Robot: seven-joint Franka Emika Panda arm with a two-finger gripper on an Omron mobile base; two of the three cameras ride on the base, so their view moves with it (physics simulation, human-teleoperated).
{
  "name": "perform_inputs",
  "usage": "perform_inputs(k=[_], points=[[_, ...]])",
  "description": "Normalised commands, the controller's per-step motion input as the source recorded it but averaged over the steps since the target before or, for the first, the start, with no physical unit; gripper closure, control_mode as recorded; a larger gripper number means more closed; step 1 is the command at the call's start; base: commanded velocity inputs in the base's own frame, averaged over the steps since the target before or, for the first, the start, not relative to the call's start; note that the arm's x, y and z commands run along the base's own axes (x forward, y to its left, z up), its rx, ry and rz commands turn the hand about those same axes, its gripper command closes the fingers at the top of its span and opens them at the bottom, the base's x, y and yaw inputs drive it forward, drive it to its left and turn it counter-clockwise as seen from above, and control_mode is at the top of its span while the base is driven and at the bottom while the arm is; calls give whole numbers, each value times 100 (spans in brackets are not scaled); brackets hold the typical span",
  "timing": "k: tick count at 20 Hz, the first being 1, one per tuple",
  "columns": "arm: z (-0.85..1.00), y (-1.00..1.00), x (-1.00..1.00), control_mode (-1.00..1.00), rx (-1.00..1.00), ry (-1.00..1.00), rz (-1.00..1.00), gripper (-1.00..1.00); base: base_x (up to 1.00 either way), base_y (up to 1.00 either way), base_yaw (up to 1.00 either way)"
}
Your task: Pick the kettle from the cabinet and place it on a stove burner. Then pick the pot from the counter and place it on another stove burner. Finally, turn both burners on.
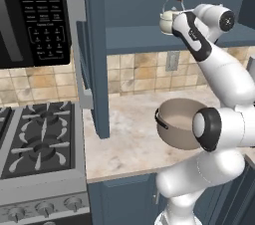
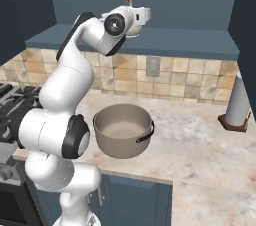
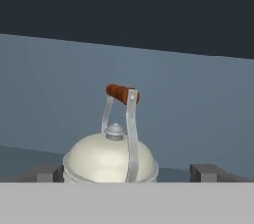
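The cream-white kettle (image 3: 104,161) stands upright on the shelf of the open cabinet (image 1: 149,37), its wire handle raised with the reddish-brown bar (image 3: 122,93) on top. My gripper (image 3: 128,172) is open, one dark fingertip (image 3: 48,172) to the left of the kettle's body and one to its right, neither visibly touching. From the left base the hand reaches up to the kettle (image 1: 167,18) from its right side. The taupe pot (image 1: 177,122) sits on the marbled counter (image 1: 129,139) below the shelf. The black stove (image 1: 40,139) lies to the left, and its knobs (image 1: 45,208) line the front.
The cabinet's door (image 1: 94,50) hangs open, edge-on, between the stove and the shelf. A black microwave (image 1: 32,15) hangs over the stove. A grey cylinder on a brown base (image 2: 237,105) stands at the counter's right. The tiled backsplash runs behind.
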Motion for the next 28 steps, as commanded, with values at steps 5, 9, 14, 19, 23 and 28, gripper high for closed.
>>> perform_inputs(k=[5,9,14,19,23,28], points=[[0,-3,25,-100,0,0,0,-100,0,0,0],[0,-3,22,-100,0,0,0,-100,0,0,0],[0,0,24,-100,0,0,0,-100,0,0,0],[0,0,26,-100,0,0,0,-100,0,0,0],[0,0,25,-100,0,0,0,-100,0,0,0],[0,0,11,-100,0,0,1,-100,0,0,0]])
